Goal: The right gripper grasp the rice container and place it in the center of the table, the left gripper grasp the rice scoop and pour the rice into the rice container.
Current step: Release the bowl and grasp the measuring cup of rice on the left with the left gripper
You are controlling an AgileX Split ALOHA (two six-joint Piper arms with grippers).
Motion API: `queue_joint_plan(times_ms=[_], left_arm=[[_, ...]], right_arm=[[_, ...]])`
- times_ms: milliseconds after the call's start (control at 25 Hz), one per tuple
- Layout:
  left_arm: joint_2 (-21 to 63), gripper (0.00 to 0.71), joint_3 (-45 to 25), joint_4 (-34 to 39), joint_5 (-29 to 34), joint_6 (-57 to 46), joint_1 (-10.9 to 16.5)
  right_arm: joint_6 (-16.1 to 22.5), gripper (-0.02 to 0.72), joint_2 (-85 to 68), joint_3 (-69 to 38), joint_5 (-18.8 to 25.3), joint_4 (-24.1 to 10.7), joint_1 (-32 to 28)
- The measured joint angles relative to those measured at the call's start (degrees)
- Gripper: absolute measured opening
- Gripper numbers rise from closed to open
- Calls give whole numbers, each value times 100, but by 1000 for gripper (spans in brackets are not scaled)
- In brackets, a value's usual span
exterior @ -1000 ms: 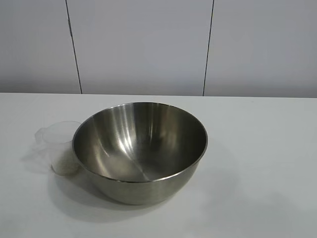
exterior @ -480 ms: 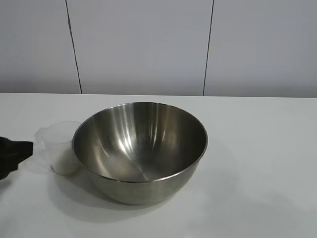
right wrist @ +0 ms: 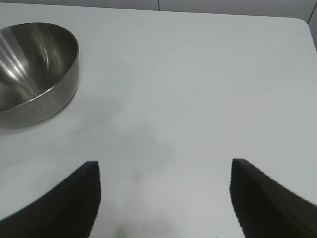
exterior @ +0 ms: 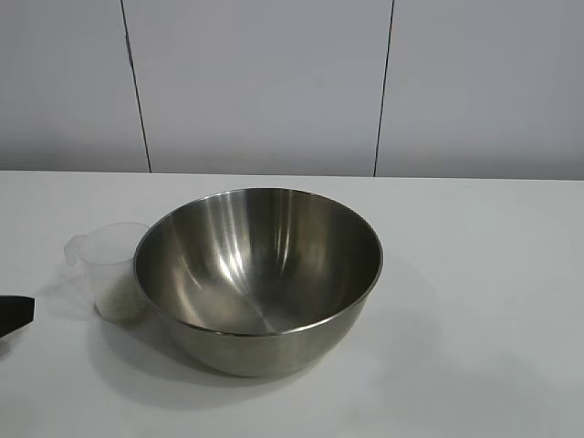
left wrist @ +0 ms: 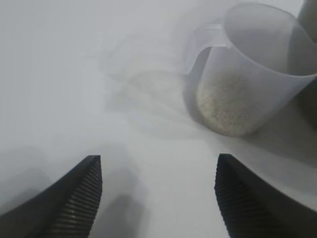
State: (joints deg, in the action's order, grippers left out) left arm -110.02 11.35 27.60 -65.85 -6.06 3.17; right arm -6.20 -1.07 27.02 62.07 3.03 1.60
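Note:
The rice container [exterior: 258,274], a wide shiny steel bowl, stands empty in the middle of the white table [exterior: 474,301]. Touching or nearly touching its left side is the rice scoop [exterior: 109,269], a clear plastic cup standing upright. In the left wrist view the rice scoop [left wrist: 250,79] holds white rice [left wrist: 225,101] in its bottom, with its tab handle turned to the left. My left gripper [left wrist: 158,158] is open a short way from it, nothing between the fingers; only a black tip [exterior: 14,311] shows at the exterior view's left edge. My right gripper [right wrist: 166,163] is open over bare table, well away from the rice container [right wrist: 34,74].
A grey panelled wall [exterior: 265,82] runs behind the table's far edge. The table's rounded far corner [right wrist: 303,24] shows in the right wrist view. White tabletop stretches to the right of the bowl.
The left gripper came into the exterior view at the left edge half a second ago; now it sits lower and farther left, with less showing. Bowl and cup have not moved.

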Motion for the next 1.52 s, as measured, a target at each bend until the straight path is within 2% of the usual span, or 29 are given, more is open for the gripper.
queue_joint_plan(times_ms=[320,1040,1360,1520], left_arm=[[0,476,368,115,-10,26,7],[-41,458,674,165,167,173,7],[-1008,458,729,294,75,178,7],[-1196,457,924,282,-48,191,7]], right_arm=[[0,503,0,0,0,0,0],[0,503,0,0,-6,0,0],[0,503,0,0,-6,0,0],[0,503,0,0,-6,0,0]])
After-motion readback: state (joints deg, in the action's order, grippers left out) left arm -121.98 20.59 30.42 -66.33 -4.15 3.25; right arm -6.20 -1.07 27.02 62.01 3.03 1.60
